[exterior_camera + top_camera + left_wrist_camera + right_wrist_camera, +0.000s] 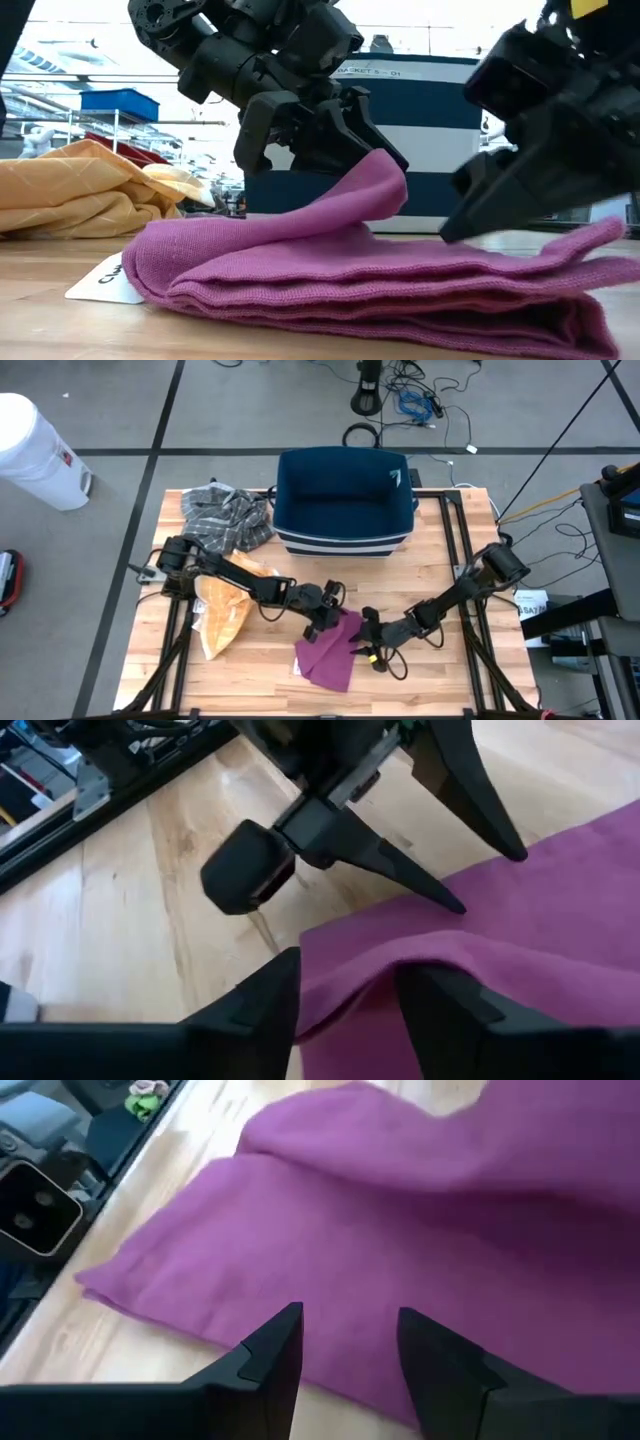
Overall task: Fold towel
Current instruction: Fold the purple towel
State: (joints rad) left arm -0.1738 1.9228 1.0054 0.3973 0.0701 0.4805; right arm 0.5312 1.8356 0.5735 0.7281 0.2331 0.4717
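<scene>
So the left gripper (345, 995) has its fingers standing apart, with a raised ridge of the purple towel (330, 650) humped up right between the tips. The cloth looks like it's just sitting in the gap rather than being pinched, so I'd call it a release in progress or a very loose hold. The right gripper (345, 1345) is also parted, hovering just over the flat part of the towel with nothing between its fingers. In the left wrist view you can see the right arm's fingers just beyond the left's, tips down at the towel's edge, so the two are really close together.

The towel itself is already doubled over, stacked in a few layers on the wooden table (450, 690), just under and between both sets of fingers.

What I'd worry about:
- that lifted ridge catching on a left fingertip as the arm pulls away, dragging the top layer and undoing the fold
- the two grippers bumping, since they're nearly nose to nose
- the right one nudging the edge sideways and skewing the stack

Farther out, beyond the left gripper, there's an orange cloth (222, 615), a plaid cloth (225, 515), and the navy basket (345, 500), none of them in the way.
</scene>
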